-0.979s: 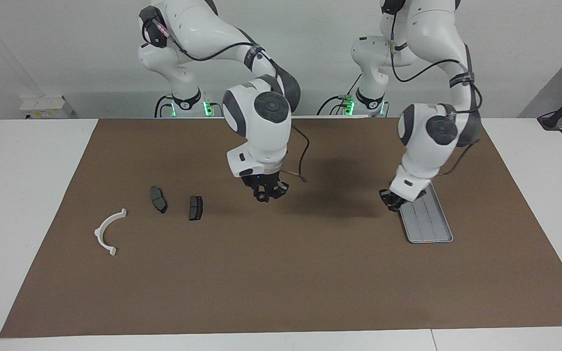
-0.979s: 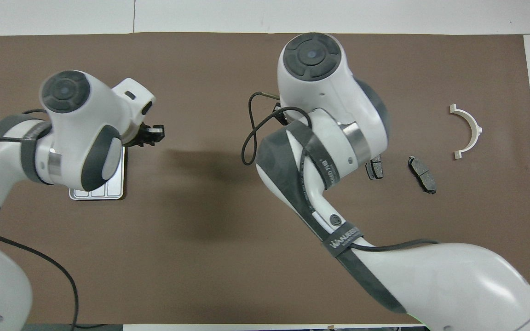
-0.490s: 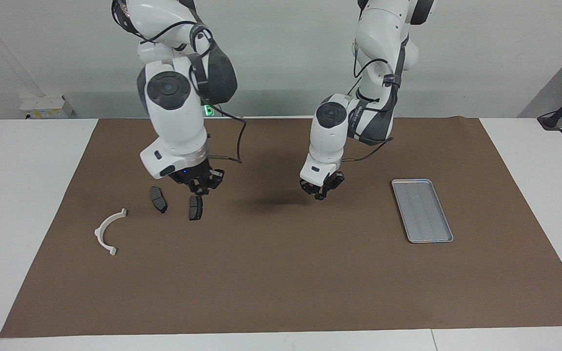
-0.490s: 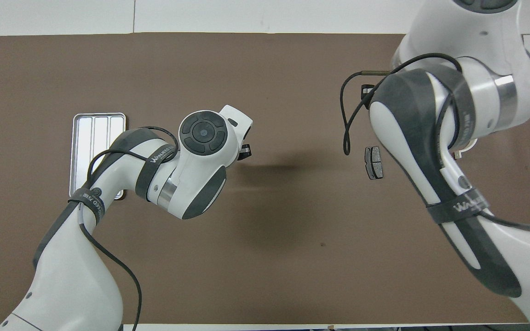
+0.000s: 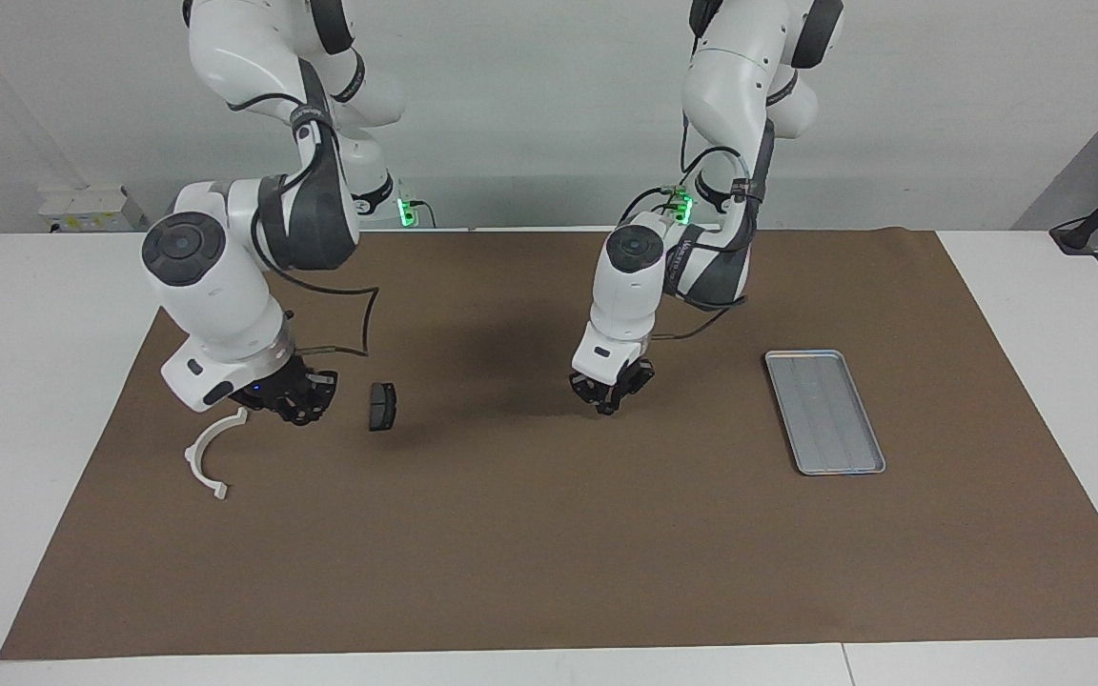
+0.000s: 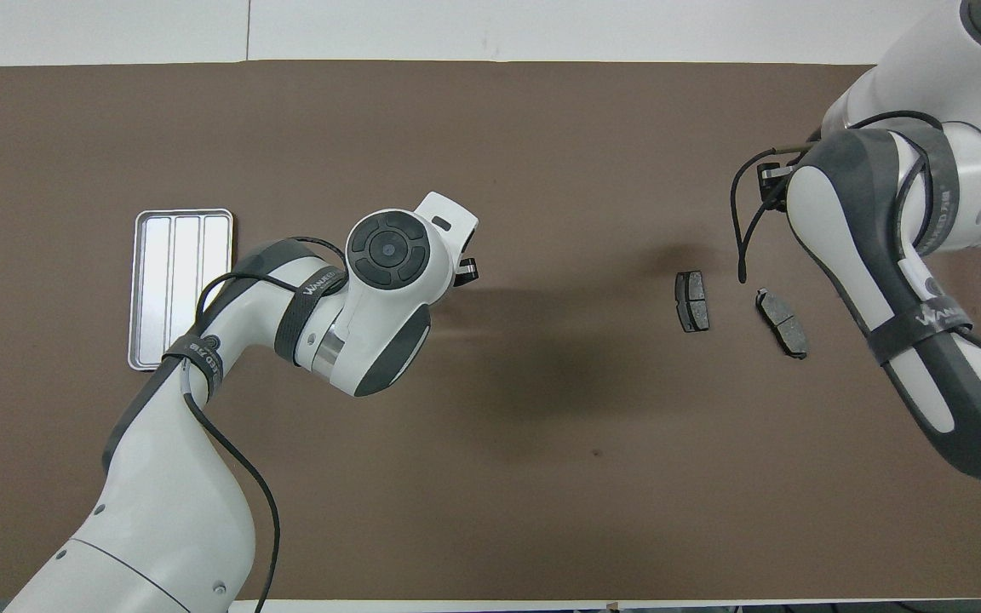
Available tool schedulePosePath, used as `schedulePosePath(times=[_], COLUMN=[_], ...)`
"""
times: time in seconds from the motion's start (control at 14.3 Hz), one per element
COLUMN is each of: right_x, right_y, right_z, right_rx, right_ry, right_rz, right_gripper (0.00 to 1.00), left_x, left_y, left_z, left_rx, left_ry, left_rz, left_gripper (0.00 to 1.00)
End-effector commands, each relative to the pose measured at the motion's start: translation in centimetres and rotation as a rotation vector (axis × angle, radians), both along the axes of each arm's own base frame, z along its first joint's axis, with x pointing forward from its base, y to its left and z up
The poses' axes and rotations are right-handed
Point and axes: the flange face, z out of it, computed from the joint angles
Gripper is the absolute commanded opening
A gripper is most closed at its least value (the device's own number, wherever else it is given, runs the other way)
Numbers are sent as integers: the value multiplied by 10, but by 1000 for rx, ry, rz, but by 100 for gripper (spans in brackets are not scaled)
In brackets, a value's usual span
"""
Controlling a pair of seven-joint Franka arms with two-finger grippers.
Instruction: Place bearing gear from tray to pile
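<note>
My right gripper (image 5: 296,405) is high over the pile, between the white bracket (image 5: 211,455) and the brake pads (image 6: 692,300). My left gripper (image 5: 609,398) hangs over the mid-surface mat (image 5: 549,534), well apart from the tray (image 5: 825,412). The tray lies flat toward the left arm's end, its long axis and ribs running away from the robots. The bearing gear cannot be made out. I cannot tell whether my fingers are clenched or released, on either arm.

We are seeing a white table (image 5: 53,314) carrying a brown mat (image 5: 549,534); a tray (image 5: 824,412), two brake pads (image 6: 692,300) and seemingly a white bracket (image 5: 210,453) are lying on it.
</note>
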Motion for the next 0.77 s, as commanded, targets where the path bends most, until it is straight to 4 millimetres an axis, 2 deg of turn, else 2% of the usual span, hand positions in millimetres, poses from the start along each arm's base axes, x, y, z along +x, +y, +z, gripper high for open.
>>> schedulePosePath(times=[0.0,0.14,0.49,0.7], right_x=[-14,-15,-2,2], right_y=[-17,-24,-49,-62], right_z=[-32,-57,-116,-133], right_rx=[11,14,21,22], right_ry=[-36,-64,-91,-113], right_rz=[23,15,13,32], right_gripper=[0,0,0,0], left_x=[-5,-8,-13,-16], left_y=[0,3,6,8], left_z=[-11,-17,-22,-26], left_rx=[9,10,21,23], left_ry=[5,-1,-2,-3], left_rz=[16,14,5,3], left_gripper=[7,7,7,9])
